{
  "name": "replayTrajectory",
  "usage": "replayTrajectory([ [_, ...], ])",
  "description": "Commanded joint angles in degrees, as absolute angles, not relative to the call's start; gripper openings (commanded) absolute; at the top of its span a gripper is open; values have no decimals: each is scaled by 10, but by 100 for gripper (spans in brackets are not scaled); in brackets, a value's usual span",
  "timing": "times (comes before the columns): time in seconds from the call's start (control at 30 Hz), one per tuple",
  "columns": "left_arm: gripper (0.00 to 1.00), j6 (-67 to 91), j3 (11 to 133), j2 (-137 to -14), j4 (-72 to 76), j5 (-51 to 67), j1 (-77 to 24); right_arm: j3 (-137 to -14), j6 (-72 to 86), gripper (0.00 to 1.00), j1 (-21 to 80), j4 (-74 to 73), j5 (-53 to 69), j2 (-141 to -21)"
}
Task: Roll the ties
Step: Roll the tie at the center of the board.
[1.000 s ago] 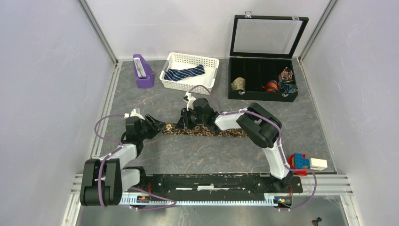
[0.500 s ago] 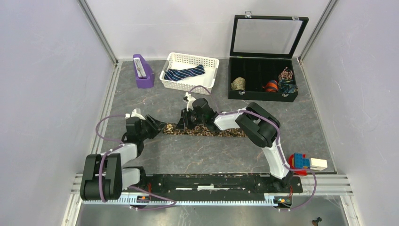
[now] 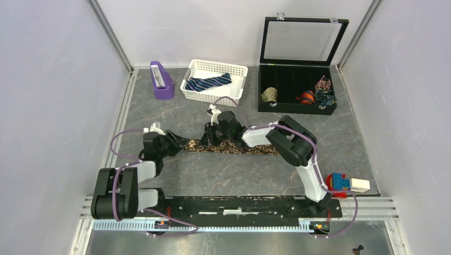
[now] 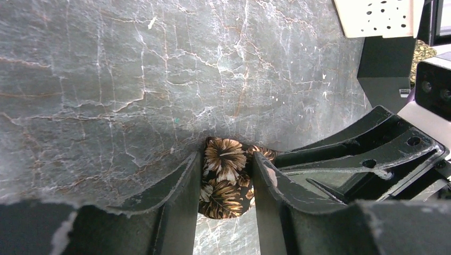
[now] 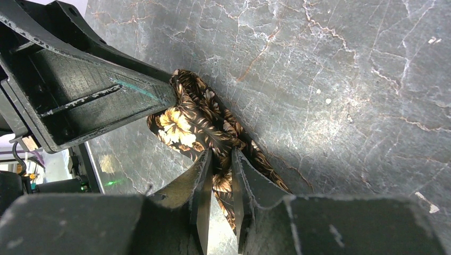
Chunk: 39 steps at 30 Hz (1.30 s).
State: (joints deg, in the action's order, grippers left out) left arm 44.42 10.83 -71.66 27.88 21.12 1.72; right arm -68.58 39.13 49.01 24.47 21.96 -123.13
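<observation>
The brown leaf-print tie (image 3: 234, 147) lies flat across the middle of the table, running left to right. My left gripper (image 3: 180, 142) is at its left end; in the left wrist view the gripper (image 4: 227, 159) has the tie's end (image 4: 226, 180) filling the gap between its fingers. My right gripper (image 3: 206, 139) is just to the right of it; in the right wrist view the gripper (image 5: 222, 155) pinches a raised fold of the tie (image 5: 186, 119). The navy striped tie (image 3: 208, 82) lies in the white basket (image 3: 217, 64).
An open black case (image 3: 298, 104) at the back right holds several rolled ties. A purple holder (image 3: 161, 79) stands at the back left. A red, blue and white object (image 3: 347, 183) lies at the front right. Grey walls enclose the table.
My left arm has crept slightly forward and right toward the tie's left end. My right arm and the tie have hardly moved.
</observation>
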Motion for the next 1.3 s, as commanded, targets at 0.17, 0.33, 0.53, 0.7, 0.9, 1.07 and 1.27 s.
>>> replayTrajectory([
  [0.17, 42, 473, 101, -758, 342, 204, -22, -700, 381, 25, 490, 245, 214, -1238],
  [0.33, 38, 469, 94, -756, 360, 168, -39, -697, 381, 25, 490, 247, 216, -1235],
  [0.53, 31, 447, 90, -723, 345, 119, -50, -687, 382, 25, 490, 251, 222, -1226],
  [0.7, 53, 453, 81, -687, 329, 102, -54, -682, 379, 25, 490, 247, 223, -1214],
  [0.9, 68, 470, 67, -580, 263, 76, -54, -680, 382, 25, 490, 244, 222, -1208],
  [1.07, 57, 476, 40, -514, 246, 61, -54, -680, 381, 25, 490, 237, 218, -1204],
  [1.27, 63, 486, 50, -550, 248, 73, -54, -676, 383, 25, 490, 240, 218, -1202],
])
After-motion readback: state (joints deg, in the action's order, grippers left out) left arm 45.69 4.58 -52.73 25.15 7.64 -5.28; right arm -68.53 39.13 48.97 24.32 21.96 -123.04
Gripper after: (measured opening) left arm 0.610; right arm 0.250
